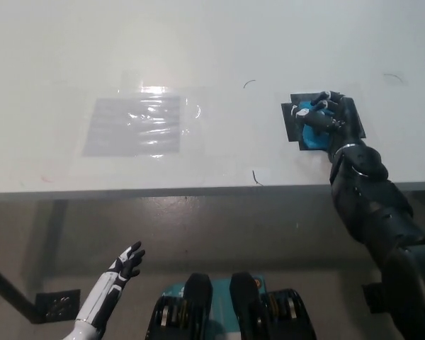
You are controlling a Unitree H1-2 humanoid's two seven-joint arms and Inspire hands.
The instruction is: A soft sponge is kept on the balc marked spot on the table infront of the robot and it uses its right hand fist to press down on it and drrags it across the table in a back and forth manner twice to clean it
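Blue sponge (311, 132) on black marked patch (292, 117), right part of white table (198, 49), near front edge. Black right hand (329, 119) on top of sponge, fingers curled into loose fist, pressing on it; most of sponge hidden under hand. Right forearm runs from lower right up to sponge. White left hand (126, 261) rests low at lower left, below table edge, fingers apart, holding nothing. Clear glossy plastic sheet (138, 124) lies flat left of centre, well apart from sponge.

Black right hand (331, 117) apparently fisted atop blue sponge (312, 133) on black spot (292, 120).
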